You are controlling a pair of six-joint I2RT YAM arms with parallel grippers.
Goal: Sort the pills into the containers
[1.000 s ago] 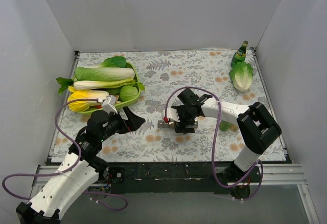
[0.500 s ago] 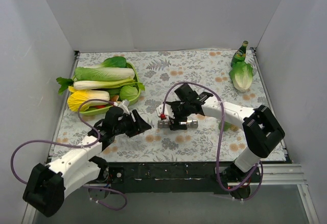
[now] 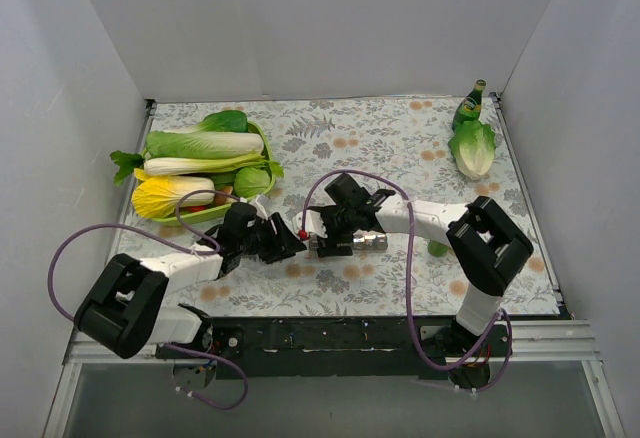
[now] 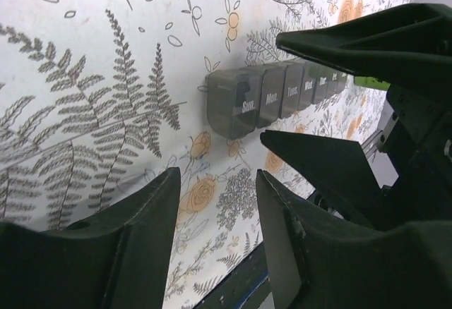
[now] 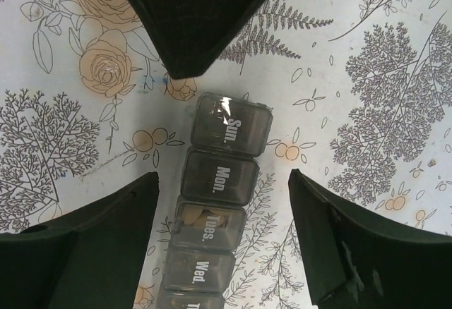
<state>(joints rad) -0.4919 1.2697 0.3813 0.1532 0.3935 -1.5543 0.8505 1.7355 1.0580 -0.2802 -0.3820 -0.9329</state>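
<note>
The containers (image 3: pixel 348 244) are a grey strip of day-labelled lidded compartments lying on the floral cloth, also seen in the left wrist view (image 4: pixel 261 101) and the right wrist view (image 5: pixel 219 175). All lids in view are down. Tan pills (image 5: pixel 201 217) show through the "Tues." lid. My right gripper (image 3: pixel 333 230) (image 5: pixel 222 178) hovers over the "Sun."/"Mon." end, open, with its fingers (image 5: pixel 92 245) either side of the strip and clear of it. My left gripper (image 3: pixel 292 246) (image 4: pixel 217 182) sits just off the strip's "Sun." end, open, nothing between its fingers (image 4: pixel 106 252).
A green tray (image 3: pixel 262 140) of cabbages and leafy greens fills the back left. A green bottle (image 3: pixel 468 106) and a lettuce (image 3: pixel 473 148) stand at the back right. A small green object (image 3: pixel 438 248) lies beside the right arm. The two grippers nearly meet.
My left arm has reached right to the strip's end and its jaws have narrowed. My right gripper has slid left along the strip, its jaws closing slightly.
</note>
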